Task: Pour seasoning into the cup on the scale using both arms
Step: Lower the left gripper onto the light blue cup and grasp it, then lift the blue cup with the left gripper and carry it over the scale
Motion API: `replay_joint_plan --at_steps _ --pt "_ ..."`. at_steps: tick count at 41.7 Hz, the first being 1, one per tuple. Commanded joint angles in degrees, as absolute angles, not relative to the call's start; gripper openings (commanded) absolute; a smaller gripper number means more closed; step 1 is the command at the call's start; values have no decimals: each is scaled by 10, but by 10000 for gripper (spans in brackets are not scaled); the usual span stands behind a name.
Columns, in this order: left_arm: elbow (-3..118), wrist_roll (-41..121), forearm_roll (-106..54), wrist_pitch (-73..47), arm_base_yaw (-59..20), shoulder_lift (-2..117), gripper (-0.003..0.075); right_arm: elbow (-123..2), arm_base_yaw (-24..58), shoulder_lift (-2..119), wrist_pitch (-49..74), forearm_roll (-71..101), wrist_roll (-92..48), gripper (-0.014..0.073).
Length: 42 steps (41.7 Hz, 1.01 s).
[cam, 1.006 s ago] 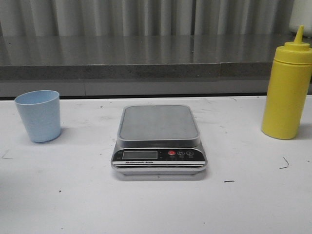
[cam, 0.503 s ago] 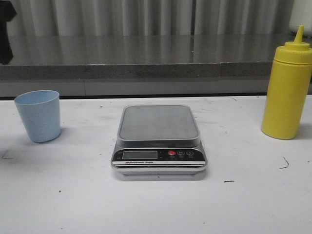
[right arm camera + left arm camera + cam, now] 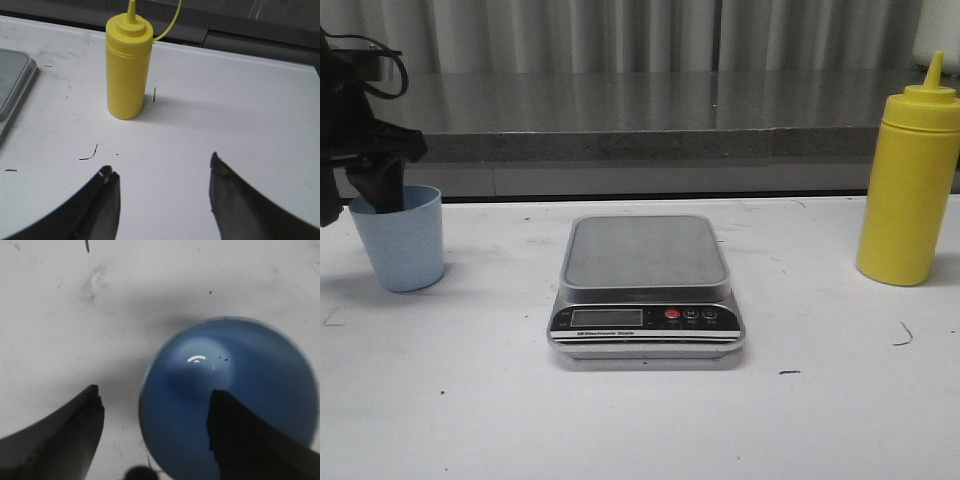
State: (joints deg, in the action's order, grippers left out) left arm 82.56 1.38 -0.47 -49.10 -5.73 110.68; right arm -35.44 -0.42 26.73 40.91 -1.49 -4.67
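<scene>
Front view shows the left gripper point(image 3: 375, 190) has come down, open, astride the cup point(image 3: 400, 240) rim; lifting to the scale point(image 3: 646, 285) follows.

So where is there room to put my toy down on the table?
Between the cup and the scale, between the scale and the yellow bottle, or in front of the scale. By the cup it's crowded: the left gripper is there.

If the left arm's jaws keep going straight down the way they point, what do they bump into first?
Probably the cup. The left gripper is open and points down at its rim: one finger is over the inside, the other outside above the table. How near they are is unclear.
</scene>
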Motion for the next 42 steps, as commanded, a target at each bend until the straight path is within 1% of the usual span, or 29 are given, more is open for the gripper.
replay_joint_plan --at_steps 1,2,4,5,7,8,10,15,21,28,36,42 --pt "845 12 -5 -477 -61 1086 335 -369 -3 275 367 -21 -53 427" --pt "845 12 -5 -477 -61 1086 316 -369 -3 275 367 -21 -53 427" --pt "845 12 -5 -474 -61 1086 244 -369 -3 275 367 -21 -53 427" --pt "845 12 -5 -470 -61 1086 225 -369 -3 275 367 -21 -53 427" --pt "846 12 -5 -467 -61 1086 157 -369 -3 275 367 -21 -53 427" --pt "846 12 -5 -462 -61 1086 141 -369 -3 275 367 -21 -53 427" --pt "846 12 -10 -456 -61 1086 83 -369 -3 275 367 -21 -53 427" --pt "846 12 -11 -454 -61 1086 -12 -369 -3 275 367 -21 -53 427" --pt "846 12 -12 -459 -67 1076 -20 -369 -3 275 367 -21 -53 427" --pt "846 12 -12 -458 -103 1022 -20 -369 -3 275 367 -21 -53 427" --pt "847 12 -13 -449 -179 949 -20 -369 -3 275 367 -21 -53 427" --pt "850 12 -13 -442 -248 934 -20 -369 -3 275 367 -21 -53 427"
